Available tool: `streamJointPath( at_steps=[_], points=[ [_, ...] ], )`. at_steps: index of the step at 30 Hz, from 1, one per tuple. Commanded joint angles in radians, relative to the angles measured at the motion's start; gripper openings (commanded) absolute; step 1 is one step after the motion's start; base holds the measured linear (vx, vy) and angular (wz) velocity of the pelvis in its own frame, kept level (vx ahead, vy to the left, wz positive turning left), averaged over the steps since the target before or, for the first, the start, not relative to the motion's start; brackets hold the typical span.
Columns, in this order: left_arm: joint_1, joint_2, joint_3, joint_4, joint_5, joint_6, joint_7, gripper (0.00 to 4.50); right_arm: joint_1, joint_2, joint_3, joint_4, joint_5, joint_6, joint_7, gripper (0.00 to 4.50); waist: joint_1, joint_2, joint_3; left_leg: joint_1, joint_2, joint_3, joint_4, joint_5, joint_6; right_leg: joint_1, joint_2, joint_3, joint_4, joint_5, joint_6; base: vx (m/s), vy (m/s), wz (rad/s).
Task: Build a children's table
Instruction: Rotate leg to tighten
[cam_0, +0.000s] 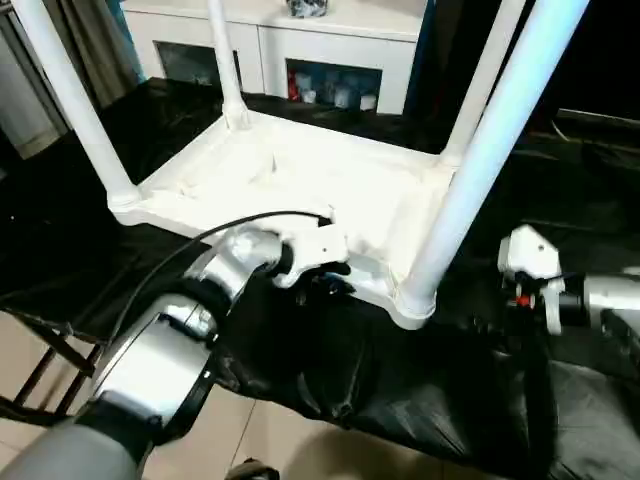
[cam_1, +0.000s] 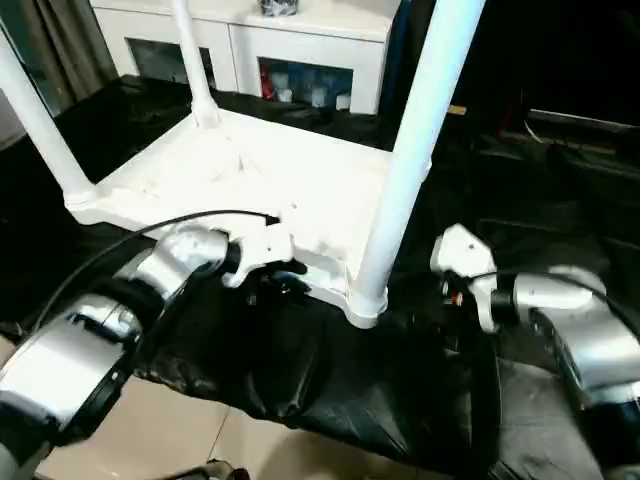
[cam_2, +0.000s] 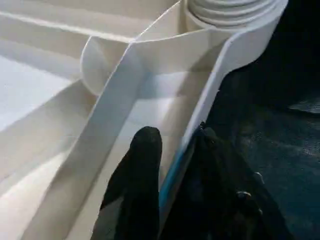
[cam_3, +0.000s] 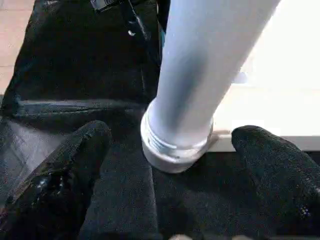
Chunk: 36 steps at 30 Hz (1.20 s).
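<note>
The children's table lies upside down on the black cover, its white tabletop (cam_0: 300, 180) showing the ribbed underside. Its white legs stand up from the corner sockets: near right leg (cam_0: 480, 160), near left leg (cam_0: 75, 100), far left leg (cam_0: 225, 60). My left gripper (cam_2: 177, 137) is at the tabletop's near rim, left of the near right socket (cam_0: 415, 300). One black finger (cam_2: 145, 165) sits inside the rim wall and the other outside, closed on it. My right gripper (cam_3: 175, 135) stands open, its fingers (cam_3: 85, 145) pointing toward the near right leg's base without touching it.
The black-covered work table (cam_0: 400, 390) ends close in front of me, with tan floor (cam_0: 250, 430) below. A white glass-door cabinet (cam_0: 340, 50) stands behind the table. A dark folding frame (cam_0: 40, 370) stands at the lower left.
</note>
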Motion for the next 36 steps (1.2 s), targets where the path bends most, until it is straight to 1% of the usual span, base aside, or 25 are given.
streamJointPath(
  at_steps=[1, 2, 3, 6, 8, 10, 11, 13, 16, 17, 18, 19, 20, 21, 22, 23, 25, 26, 27, 29, 30, 31, 32, 34, 36],
  points=[
    [-0.002, -0.002, -0.037, 0.031, 0.034, 0.027, -0.069, 1.02, 0.011, -0.017, -0.01, -0.03, 0.01, 0.009, 0.004, 4.5, 0.002, -0.015, -0.071, 0.023, 0.042, -0.024, -0.067, -0.244, 0.061, 0.053, -0.061, 0.036, -0.08, -0.223, -0.237, 0.0, 0.0, 0.0],
    [-0.002, -0.001, -0.041, 0.033, 0.037, 0.031, -0.079, 0.98, 0.012, -0.017, -0.01, -0.03, 0.009, 0.009, 0.004, 4.5, 0.002, -0.009, -0.071, 0.024, 0.043, -0.025, -0.067, -0.245, 0.06, 0.053, -0.062, 0.036, -0.079, -0.223, -0.239, 0.0, 0.0, 0.0],
    [-0.009, 0.0, -0.043, 0.04, 0.042, 0.071, -0.137, 0.78, 0.014, -0.018, -0.013, -0.029, 0.008, 0.005, 0.004, 4.5, -0.001, -0.013, -0.071, 0.021, 0.041, -0.024, -0.067, -0.241, 0.064, 0.054, -0.061, 0.036, -0.079, -0.214, -0.242, 0.0, 0.0, 0.0],
    [-0.023, 0.0, -0.031, 0.049, 0.029, 0.164, -0.223, 0.65, 0.012, -0.018, -0.019, -0.02, 0.006, 0.0, 0.003, 4.5, -0.003, -0.013, -0.071, 0.021, 0.04, -0.022, -0.066, -0.226, 0.072, 0.055, -0.063, 0.035, -0.08, -0.223, -0.248, 0.0, 0.0, 0.0],
    [-0.026, 0.0, -0.025, 0.053, 0.027, 0.182, -0.236, 0.58, 0.012, -0.018, -0.02, -0.018, 0.005, -0.001, 0.003, 4.5, -0.005, -0.014, -0.071, 0.021, 0.039, -0.022, -0.065, -0.225, 0.074, 0.054, -0.063, 0.034, -0.08, -0.238, -0.249, 0.0, 0.0, 0.0],
    [-0.022, 0.0, 0.011, 0.057, 0.002, 0.242, -0.227, 0.44, 0.008, -0.009, -0.016, 0.004, 0.0, -0.015, 0.002, 4.5, -0.005, -0.023, -0.07, 0.02, 0.039, -0.022, -0.065, -0.224, 0.079, 0.055, -0.064, 0.033, -0.08, -0.256, -0.249, 0.0, 0.0, 0.0],
    [-0.022, 0.0, 0.011, 0.057, 0.002, 0.242, -0.227, 0.41, 0.008, -0.009, -0.016, 0.004, 0.0, -0.015, 0.002, 4.5, -0.004, -0.02, -0.07, 0.02, 0.039, -0.022, -0.064, -0.222, 0.081, 0.054, -0.065, 0.032, -0.081, -0.262, -0.249, 0.0, 0.0, 0.0],
    [-0.013, 0.002, 0.044, 0.056, -0.027, 0.294, -0.19, 0.31, 0.0, 0.006, -0.007, 0.026, -0.005, -0.031, -0.003, 4.5, -0.004, -0.03, -0.07, 0.019, 0.038, -0.021, -0.064, -0.22, 0.087, 0.053, -0.063, 0.031, -0.083, -0.274, -0.244, 0.0, 0.0, 0.0],
    [0.0, 0.003, 0.079, 0.045, -0.057, 0.333, -0.168, 0.24, -0.007, 0.022, 0.0, 0.048, -0.01, -0.047, -0.006, 4.5, -0.005, -0.028, -0.068, 0.015, 0.036, -0.022, -0.064, -0.217, 0.09, 0.053, -0.065, 0.029, -0.084, -0.303, -0.235, 0.0, 0.0, 0.0],
    [0.01, 0.003, 0.102, 0.034, -0.078, 0.354, -0.156, 0.2, -0.014, 0.036, 0.004, 0.064, -0.014, -0.054, -0.015, 4.5, -0.005, -0.039, -0.068, 0.015, 0.035, -0.021, -0.063, -0.216, 0.092, 0.053, -0.065, 0.028, -0.085, -0.311, -0.23, 0.0, 0.0, 0.0],
    [0.023, 0.003, 0.12, 0.019, -0.094, 0.364, -0.143, 0.17, -0.018, 0.048, 0.008, 0.079, -0.019, -0.067, -0.022, 4.5, -0.004, -0.036, -0.068, 0.015, 0.036, -0.022, -0.063, -0.212, 0.092, 0.052, -0.066, 0.028, -0.082, -0.318, -0.231, 0.0, 0.0, 0.0],
    [0.05, 0.004, 0.141, -0.011, -0.111, 0.361, -0.13, 0.16, -0.026, 0.072, 0.013, 0.105, -0.027, -0.084, -0.039, 4.5, -0.005, -0.033, -0.068, 0.015, 0.036, -0.022, -0.064, -0.215, 0.092, 0.051, -0.066, 0.027, -0.086, -0.332, -0.226, 0.0, 0.0, 0.0],
    [0.056, 0.004, 0.144, -0.018, -0.114, 0.361, -0.131, 0.16, -0.028, 0.076, 0.014, 0.11, -0.029, -0.087, -0.043, 4.5, -0.007, -0.048, -0.068, 0.013, 0.036, -0.022, -0.064, -0.213, 0.093, 0.052, -0.066, 0.026, -0.086, -0.332, -0.225, 0.0, 0.0, 0.0],
    [0.083, 0.006, 0.152, -0.05, -0.124, 0.356, -0.135, 0.11, -0.033, 0.094, 0.019, 0.128, -0.035, -0.101, -0.056, 4.5, -0.006, -0.042, -0.066, 0.012, 0.038, -0.024, -0.067, -0.211, 0.092, 0.049, -0.067, 0.026, -0.084, -0.333, -0.223, 0.0, 0.0, 0.0],
    [0.125, 0.012, 0.152, -0.102, -0.13, 0.327, -0.146, 0.11, -0.041, 0.12, 0.025, 0.151, -0.043, -0.115, -0.079, 4.5, -0.005, -0.05, -0.07, 0.016, 0.04, -0.024, -0.067, -0.212, 0.09, 0.048, -0.069, 0.027, -0.083, -0.33, -0.222, 0.0, 0.0, 0.0],
    [0.149, 0.017, 0.145, -0.132, -0.127, 0.315, -0.154, 0.04, -0.045, 0.133, 0.028, 0.164, -0.048, -0.123, -0.091, 4.5, -0.005, -0.045, -0.069, 0.014, 0.042, -0.026, -0.069, -0.208, 0.089, 0.048, -0.07, 0.029, -0.082, -0.318, -0.227, 0.0, 0.0, 0.0],
    [0.164, 0.02, 0.141, -0.153, -0.124, 0.311, -0.158, 0.01, -0.048, 0.141, 0.029, 0.173, -0.052, -0.127, -0.098, 4.5, -0.005, -0.041, -0.071, 0.022, 0.047, -0.023, -0.071, -0.222, 0.08, 0.042, -0.064, 0.031, -0.082, -0.28, -0.237, 0.0, 0.0, 0.0],
    [0.2, 0.027, 0.128, -0.196, -0.12, 0.266, -0.174, 0.01, -0.063, 0.164, 0.034, 0.203, -0.07, -0.148, -0.131, 4.5, -0.004, -0.055, -0.069, 0.024, 0.048, -0.021, -0.073, -0.232, 0.077, 0.041, -0.062, 0.031, -0.079, -0.253, -0.247, 0.0, 0.0, 0.0],
    [0.236, 0.035, 0.109, -0.236, -0.104, 0.241, -0.17, 0.01, -0.082, 0.201, 0.042, 0.235, -0.089, -0.174, -0.171, 4.5, -0.005, -0.054, -0.068, 0.019, 0.05, -0.025, -0.077, -0.237, 0.069, 0.042, -0.069, 0.032, -0.074, -0.258, -0.246, 0.0, 0.0, 0.0],
    [0.261, 0.044, 0.09, -0.266, -0.088, 0.228, -0.183, 0.01, -0.098, 0.232, 0.049, 0.26, -0.099, -0.184, -0.195, 4.5, -0.005, -0.05, -0.066, 0.03, 0.05, -0.023, -0.078, -0.272, 0.051, 0.033, -0.069, 0.034, -0.083, -0.315, -0.227, 0.0, 0.0, 0.0],
    [0.267, 0.047, 0.084, -0.27, -0.085, 0.234, -0.193, 0.01, -0.104, 0.244, 0.052, 0.27, -0.102, -0.189, -0.201, 4.5, -0.006, -0.052, -0.062, 0.027, 0.047, -0.022, -0.081, -0.287, 0.043, 0.036, -0.069, 0.036, -0.086, -0.349, -0.218, 0.0, 0.0, 0.0],
    [0.275, 0.048, 0.08, -0.281, -0.083, 0.246, -0.199, 0.01, -0.107, 0.252, 0.052, 0.279, -0.103, -0.197, -0.203, 4.5, -0.003, -0.047, -0.063, 0.031, 0.05, -0.023, -0.082, -0.294, 0.032, 0.034, -0.072, 0.038, -0.087, -0.365, -0.208, 0.0, 0.0, 0.0],
    [0.28, 0.052, 0.072, -0.282, -0.074, 0.233, -0.196, 0.01, -0.111, 0.262, 0.052, 0.29, -0.101, -0.2, -0.205, 4.5, -0.002, -0.045, -0.062, 0.031, 0.05, -0.024, -0.083, -0.298, 0.028, 0.033, -0.071, 0.039, -0.088, -0.365, -0.205, 0.0, 0.0, 0.0],
    [0.293, 0.075, 0.049, -0.297, -0.041, 0.222, -0.179, 0.01, -0.123, 0.284, 0.071, 0.32, -0.122, -0.211, -0.211, 4.5, -0.002, -0.051, -0.063, 0.029, 0.051, -0.026, -0.086, -0.303, 0.02, 0.034, -0.069, 0.038, -0.082, -0.341, -0.208, 0.0, 0.0, 0.0],
    [0.304, 0.093, 0.038, -0.332, -0.032, 0.244, -0.172, 0.01, -0.14, 0.294, 0.09, 0.347, -0.139, -0.218, -0.214, 4.5, -0.003, -0.051, -0.063, 0.03, 0.051, -0.026, -0.088, -0.308, 0.013, 0.035, -0.069, 0.039, -0.081, -0.333, -0.207, 0.0, 0.0, 0.0]
  ],
)
